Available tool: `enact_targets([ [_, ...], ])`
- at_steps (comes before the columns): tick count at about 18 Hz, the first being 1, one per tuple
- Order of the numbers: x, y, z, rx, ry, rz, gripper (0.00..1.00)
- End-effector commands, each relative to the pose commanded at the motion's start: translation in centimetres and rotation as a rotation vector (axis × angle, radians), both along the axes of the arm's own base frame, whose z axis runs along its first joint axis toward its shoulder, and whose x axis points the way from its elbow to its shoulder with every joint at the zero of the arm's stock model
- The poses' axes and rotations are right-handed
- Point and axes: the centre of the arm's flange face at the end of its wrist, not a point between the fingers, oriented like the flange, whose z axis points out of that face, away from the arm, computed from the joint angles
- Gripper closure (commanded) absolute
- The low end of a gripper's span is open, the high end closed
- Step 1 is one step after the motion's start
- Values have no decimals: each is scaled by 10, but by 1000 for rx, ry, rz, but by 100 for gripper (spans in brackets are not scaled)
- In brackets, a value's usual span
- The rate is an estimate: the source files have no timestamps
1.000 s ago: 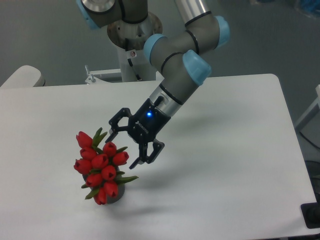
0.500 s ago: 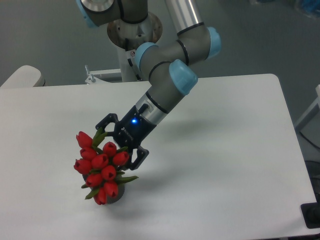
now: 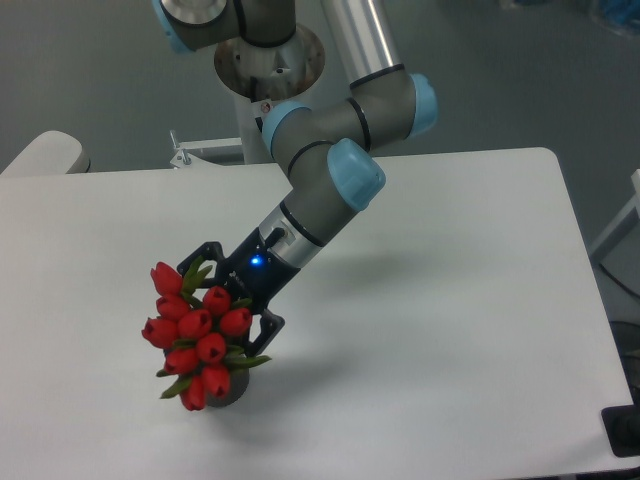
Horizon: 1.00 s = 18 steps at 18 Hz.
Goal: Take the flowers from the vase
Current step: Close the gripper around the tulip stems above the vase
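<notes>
Red tulip buds with green leaves, bound in a tight bunch [image 3: 197, 333], stand in the lower left of the frame, leaning a little to the left. Their stems go down into a small dark grey cylindrical vase [image 3: 232, 388], of which only a sliver shows beneath the lowest buds and leaves. The vase rests on the white matte surface [image 3: 450, 300], well in from the near edge.

From the upper middle of the frame a grey robot arm with light-blue joint caps [image 3: 335, 150] slants down and to the left. Its black two-finger gripper [image 3: 225, 300] (a small blue light glows on its body) sits against the upper right side of the bunch. One of the fingers [image 3: 196, 258] shows above the top buds, the other at the right of the bunch, just above a green leaf; they are spread wide, with the upper buds lying between them. Whether the pads touch the flowers cannot be told, since the buds cover the tips.

Behind the surface stands the arm's round metal base column [image 3: 268, 70]. At the far left edge a pale rounded object [image 3: 45, 153] pokes in. A dark corner piece [image 3: 622, 432] sits at the lower right.
</notes>
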Motion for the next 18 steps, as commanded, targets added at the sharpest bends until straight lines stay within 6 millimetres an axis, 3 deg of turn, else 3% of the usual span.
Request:
enact_targets([
  [1,0,0,-1,8,8,1,13],
  [8,-1,0,0,12,13,2,53],
  [13,-5,-2,4,17,18,9,63],
  [18,-8,-5,8,21,20,18,64],
])
